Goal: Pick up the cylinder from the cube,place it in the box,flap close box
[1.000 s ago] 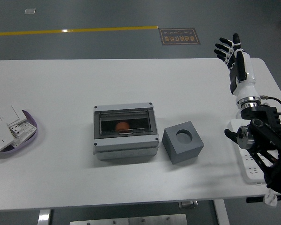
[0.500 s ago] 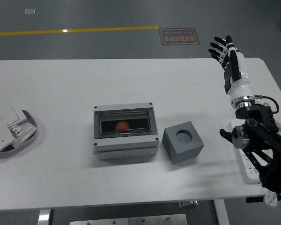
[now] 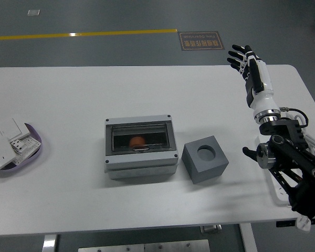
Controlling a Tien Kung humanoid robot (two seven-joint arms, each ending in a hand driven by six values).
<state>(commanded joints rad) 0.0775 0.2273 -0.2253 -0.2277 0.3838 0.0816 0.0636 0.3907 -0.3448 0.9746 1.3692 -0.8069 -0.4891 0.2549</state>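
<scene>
A grey box (image 3: 140,147) sits mid-table with its clear flap down. Through the flap I see an orange object (image 3: 137,141), likely the cylinder, inside. Right of the box stands a grey cube (image 3: 205,159) whose round top hole is empty. My right hand (image 3: 245,62) is raised over the table's far right, fingers spread and holding nothing, well away from cube and box. The left arm is out of view.
A purple dish (image 3: 31,145) with white wall sockets (image 3: 8,142) lies at the left edge. A white power strip (image 3: 280,185) lies under my right arm near the right edge. The floor beyond has a yellow line and a sign.
My right hand and forearm have swung leftward, farther in over the table, staying spread. Box, cube and orange object have not moved.
</scene>
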